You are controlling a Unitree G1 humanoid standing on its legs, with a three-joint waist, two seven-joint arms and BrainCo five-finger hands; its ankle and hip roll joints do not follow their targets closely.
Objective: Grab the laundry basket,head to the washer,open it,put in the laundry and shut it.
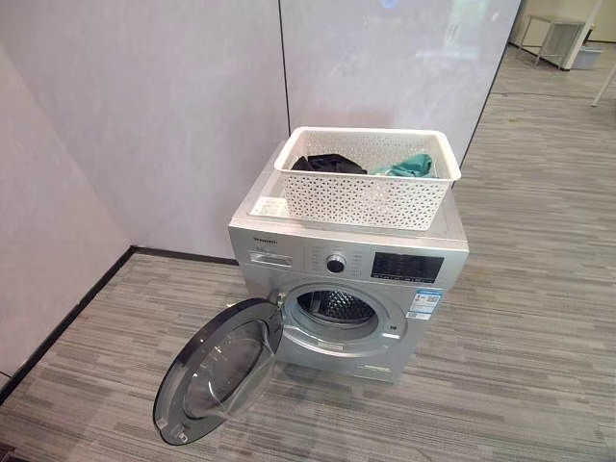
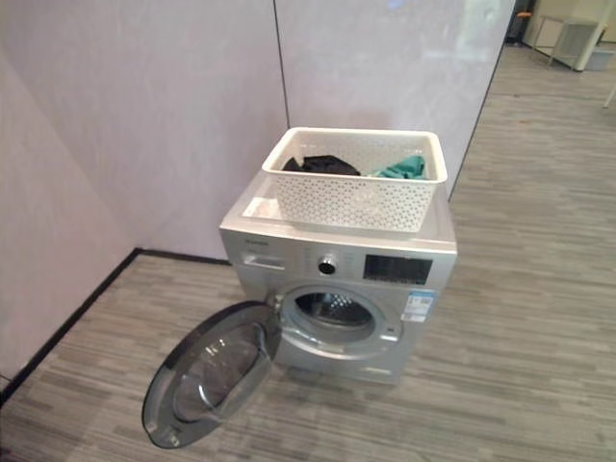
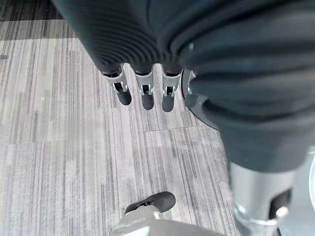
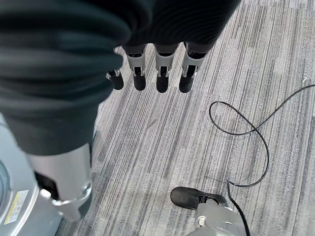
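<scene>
Now white perforated plastic laundry basket (image 1: 366, 188) sits on top of silver front-loading washer (image 1: 351, 279), round glass door (image 1: 219, 371) swung wide open.
Black garment (image 1: 329, 163) and teal garment (image 1: 409, 166) lie inside basket, drum opening (image 1: 336, 307) exposed. Left hand (image 3: 142, 88) hangs over grey striped floor (image 3: 59, 147), fingers straight, holding nothing; right hand (image 4: 157, 73) likewise relaxed and empty.

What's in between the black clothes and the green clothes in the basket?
Nothing. In the left eye view, the black clothes and green clothes lie apart in the basket, with bare basket floor between.
</scene>
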